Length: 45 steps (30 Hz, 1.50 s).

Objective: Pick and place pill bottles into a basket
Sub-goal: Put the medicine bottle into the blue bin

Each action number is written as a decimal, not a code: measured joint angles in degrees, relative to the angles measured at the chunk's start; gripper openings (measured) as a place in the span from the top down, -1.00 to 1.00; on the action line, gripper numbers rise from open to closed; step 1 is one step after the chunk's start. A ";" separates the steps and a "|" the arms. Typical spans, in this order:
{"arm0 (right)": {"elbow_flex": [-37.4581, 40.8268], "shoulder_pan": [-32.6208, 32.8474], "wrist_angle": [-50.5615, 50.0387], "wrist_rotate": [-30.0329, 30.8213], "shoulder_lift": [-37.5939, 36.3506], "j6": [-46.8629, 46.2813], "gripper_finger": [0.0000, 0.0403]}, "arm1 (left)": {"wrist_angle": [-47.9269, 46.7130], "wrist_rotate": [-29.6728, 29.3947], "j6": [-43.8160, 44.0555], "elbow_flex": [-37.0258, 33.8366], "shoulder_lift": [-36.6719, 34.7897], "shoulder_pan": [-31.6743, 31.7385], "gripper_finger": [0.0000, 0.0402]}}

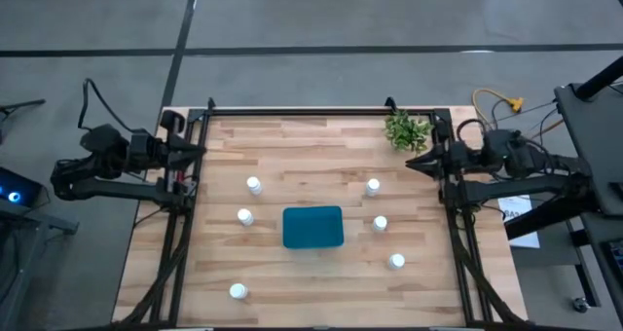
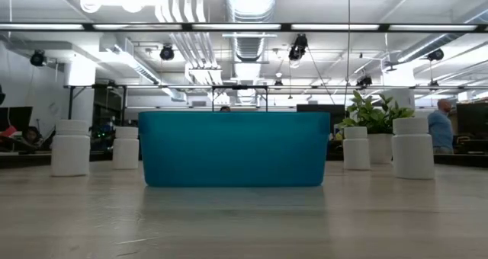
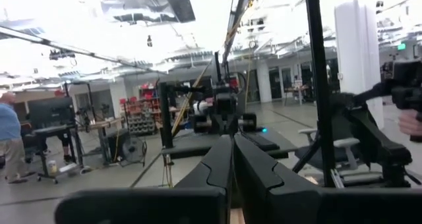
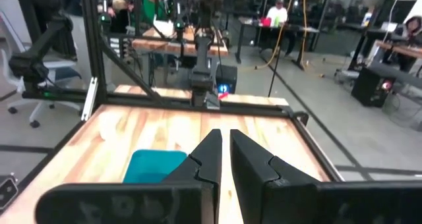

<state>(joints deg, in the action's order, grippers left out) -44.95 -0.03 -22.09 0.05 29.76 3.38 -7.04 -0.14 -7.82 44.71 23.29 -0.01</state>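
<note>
The teal-blue basket [image 1: 312, 227] stands on its base at the middle of the wooden table; it also shows in the low view [image 2: 234, 148] and the right wrist view [image 4: 155, 166]. Several white pill bottles stand upright around it: three to its left, such as one [image 1: 254, 185], and three to its right, such as one [image 1: 380, 223]. Some show in the low view [image 2: 70, 147] [image 2: 412, 146]. My left gripper [image 1: 200, 151] is shut and empty at the table's left edge, above the frame. My right gripper [image 1: 411, 163] is shut and empty at the right edge.
A small green plant [image 1: 406, 129] stands at the table's far right corner, close to my right gripper. A black frame [image 1: 321, 110] runs around the table. Bare wood lies between the bottles and the near edge. People show in the room beyond.
</note>
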 joint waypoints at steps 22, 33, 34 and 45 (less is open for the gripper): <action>-3.43 0.07 -0.48 -11.60 4.60 1.14 0.89 | 17.23 3.69 5.75 -12.94 6.36 -0.04 1.00; -12.54 0.33 -13.00 -16.04 12.32 4.79 0.89 | 16.86 3.69 6.06 -13.03 6.36 0.00 1.00; -13.76 0.58 -14.68 -16.92 13.52 4.79 0.89 | 16.85 3.69 6.06 -13.03 6.35 0.01 1.00; -26.96 6.43 -33.61 -18.14 25.65 5.32 0.89 | 16.74 3.67 6.08 -13.01 5.95 0.00 1.00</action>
<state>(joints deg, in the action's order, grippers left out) -71.91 6.40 -55.70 -18.08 55.41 8.70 9.71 3.53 -1.74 31.70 29.24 -0.01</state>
